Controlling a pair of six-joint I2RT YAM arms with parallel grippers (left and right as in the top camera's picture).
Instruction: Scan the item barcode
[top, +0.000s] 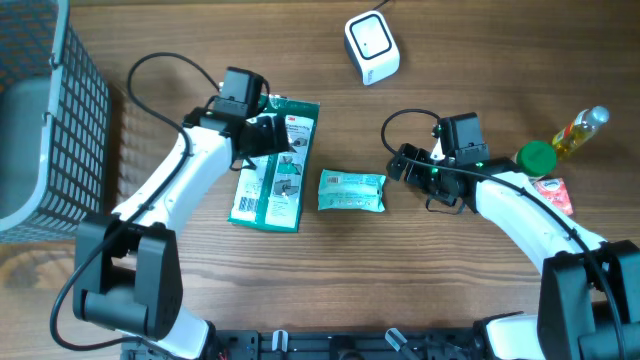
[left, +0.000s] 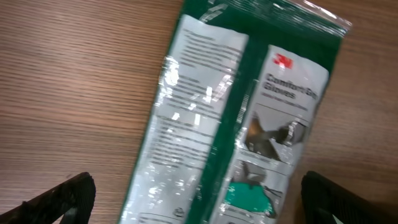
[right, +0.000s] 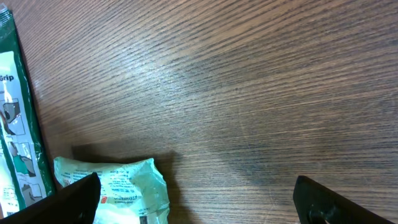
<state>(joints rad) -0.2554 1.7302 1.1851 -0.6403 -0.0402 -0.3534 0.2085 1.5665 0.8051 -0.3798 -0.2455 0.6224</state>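
While I hover, left gripper (left: 205, 199): spread wide, empty, above glove pack (left: 249, 112), ready to grasp.
Right gripper (right: 202, 202): wide, empty, near pouch (right: 118, 186).

1. Brown, fine-grained wood runs across the table (top: 450, 290).
2. The glove packet (top: 277, 165) is dark green with white panels, black print and a red logo (left: 283, 60).
3. The pouch (top: 351, 191) is pale mint green.
4. The scanner (top: 371, 47) is white; the grid-patterned basket (top: 70, 110) is dark grey.
5. The bottle (top: 578, 132) shows yellow, the lid (top: 536, 158) bright green.
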